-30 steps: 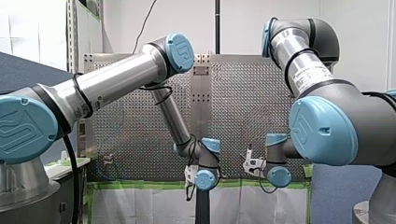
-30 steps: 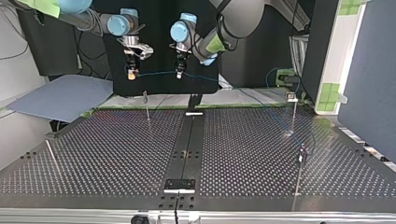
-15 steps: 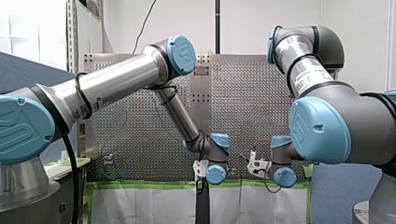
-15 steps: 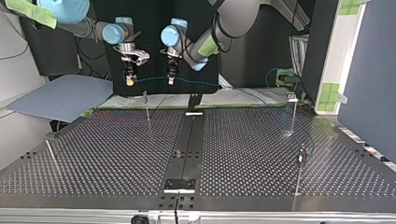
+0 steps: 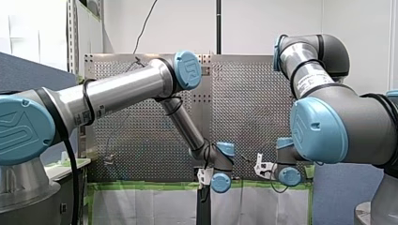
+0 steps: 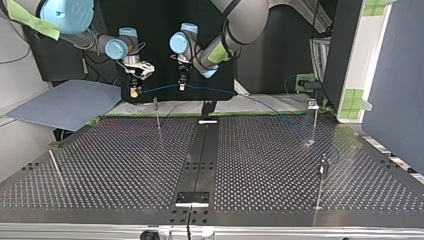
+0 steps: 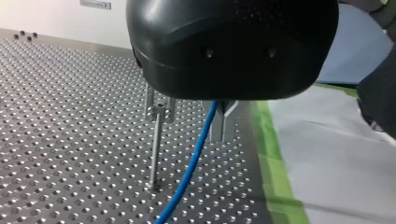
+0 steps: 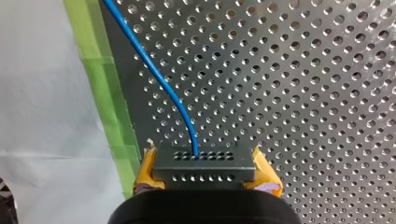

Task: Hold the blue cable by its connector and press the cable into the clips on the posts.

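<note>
Well, the blue cable (image 6: 160, 88) is thin, light and bendy, so it will flop or slip if I grab it in the wrong spot. The best place to hold it is the hard dark connector (image 8: 204, 169) at its end. That is where my right gripper (image 6: 133, 92) has it: the yellow pads (image 8: 145, 171) squeeze the connector from both sides, and the cable comes out of its front. My left gripper (image 7: 220, 133) looks pinched shut on the cable a little way along, so the bit between the two grippers hangs almost straight in the air. That bit is up above the post (image 6: 157, 114) with the clip (image 7: 159, 111) on top, near it but not touching. My right gripper is on one side of the post and my left gripper on the other, and both point down at the table (image 6: 260, 160). Past my left gripper the cable sags away from the post. I think the straight bit must go down into the clip softly, so the thin post does not bend.
</note>
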Available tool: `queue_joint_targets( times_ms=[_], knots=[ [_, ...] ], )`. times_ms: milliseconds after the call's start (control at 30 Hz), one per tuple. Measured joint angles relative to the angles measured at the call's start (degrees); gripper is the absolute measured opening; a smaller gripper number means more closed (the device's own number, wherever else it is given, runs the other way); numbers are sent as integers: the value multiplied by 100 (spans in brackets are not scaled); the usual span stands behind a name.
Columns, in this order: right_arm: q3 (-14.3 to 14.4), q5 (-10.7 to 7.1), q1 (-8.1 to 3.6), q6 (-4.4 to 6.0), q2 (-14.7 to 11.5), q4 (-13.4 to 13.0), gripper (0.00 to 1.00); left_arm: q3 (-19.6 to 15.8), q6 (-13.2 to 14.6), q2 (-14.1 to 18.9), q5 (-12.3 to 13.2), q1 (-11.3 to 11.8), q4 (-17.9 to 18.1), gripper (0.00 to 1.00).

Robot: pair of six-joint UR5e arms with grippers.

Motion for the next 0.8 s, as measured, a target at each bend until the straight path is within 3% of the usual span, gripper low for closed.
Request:
queue_joint_targets(
  times_ms=[467, 800],
  knots=[
    [-595, -104, -265, 10, 0, 632, 0, 681, -12, -219, 112, 64, -223, 0],
    [-753, -188, -421, 20, 4, 796, 0, 1106, -50, -225, 208, 135, -380, 0]
  ],
)
